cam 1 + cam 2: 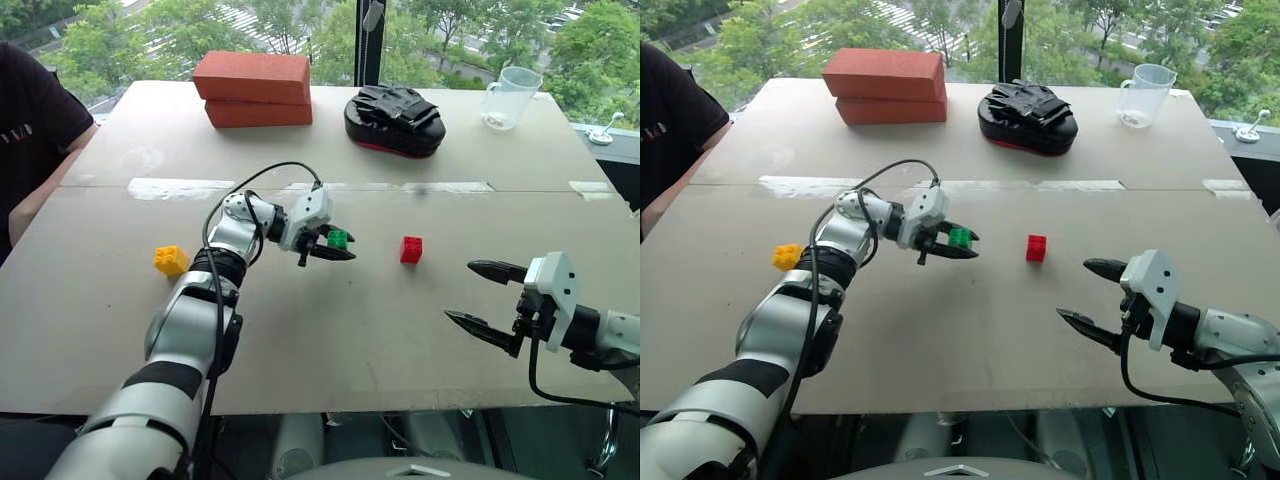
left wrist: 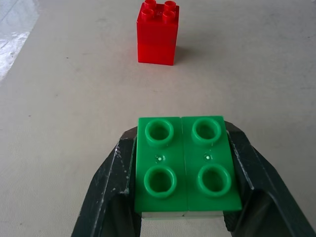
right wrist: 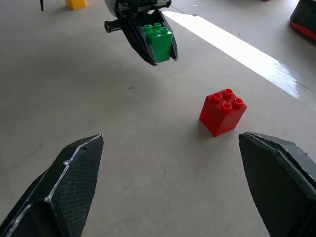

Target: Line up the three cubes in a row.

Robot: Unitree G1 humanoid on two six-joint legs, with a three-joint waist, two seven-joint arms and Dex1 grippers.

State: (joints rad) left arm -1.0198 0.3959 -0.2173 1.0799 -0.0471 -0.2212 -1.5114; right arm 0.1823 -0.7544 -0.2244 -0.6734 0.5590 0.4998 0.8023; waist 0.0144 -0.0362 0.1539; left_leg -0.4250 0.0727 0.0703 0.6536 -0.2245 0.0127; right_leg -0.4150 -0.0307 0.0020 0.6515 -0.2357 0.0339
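My left gripper (image 1: 335,245) is shut on the green cube (image 1: 338,239), holding it a little above the table's middle; in the left wrist view the green cube (image 2: 186,163) sits studs-up between the black fingers (image 2: 111,187). The red cube (image 1: 411,249) stands on the table just to the right of it, also seen as the red cube (image 2: 158,32) ahead of the held one. The yellow cube (image 1: 171,260) rests at the left. My right gripper (image 1: 480,295) hovers open at the right, near the front edge, with the red cube (image 3: 222,111) ahead of its spread fingers.
Two large red-orange bricks (image 1: 253,88) are stacked at the back. A black padded object (image 1: 394,120) and a clear measuring cup (image 1: 511,97) stand at the back right. A person's arm (image 1: 30,150) rests at the table's left edge. A tape strip (image 1: 180,187) crosses the table.
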